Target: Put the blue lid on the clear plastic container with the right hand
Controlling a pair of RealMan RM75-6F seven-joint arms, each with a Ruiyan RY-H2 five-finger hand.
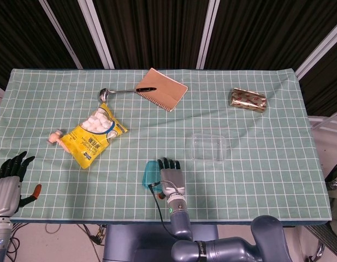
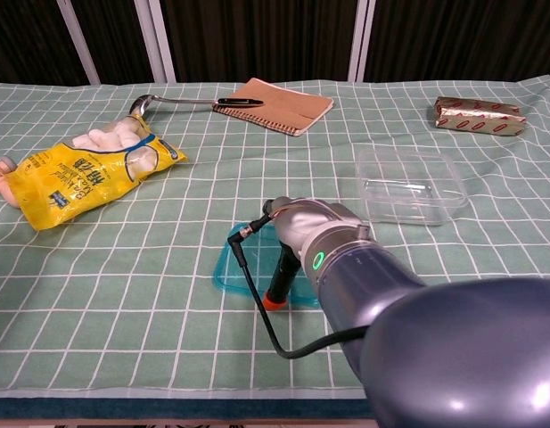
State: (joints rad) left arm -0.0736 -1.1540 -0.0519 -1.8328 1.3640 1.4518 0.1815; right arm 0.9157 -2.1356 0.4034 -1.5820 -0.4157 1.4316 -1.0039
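The blue lid (image 1: 149, 174) lies flat on the green checked cloth near the front edge, with its left part showing. My right hand (image 1: 170, 177) lies over its right part, fingers stretched out and pointing away from me. In the chest view the lid (image 2: 240, 267) shows under the wrist, and a dark, red-tipped finger of the right hand (image 2: 283, 273) rests on it. Nothing is gripped. The clear plastic container (image 1: 209, 147) stands empty to the right and farther back, apart from the hand. My left hand (image 1: 10, 176) hovers at the front left corner with its fingers spread and holds nothing.
A yellow marshmallow bag (image 1: 93, 135) lies at the left with a small pink item (image 1: 55, 137) beside it. A brown notebook (image 1: 161, 88) and a metal ladle (image 1: 116, 90) lie at the back. A gold wrapped pack (image 1: 248, 100) is at back right. A black cable (image 2: 253, 299) loops from the wrist.
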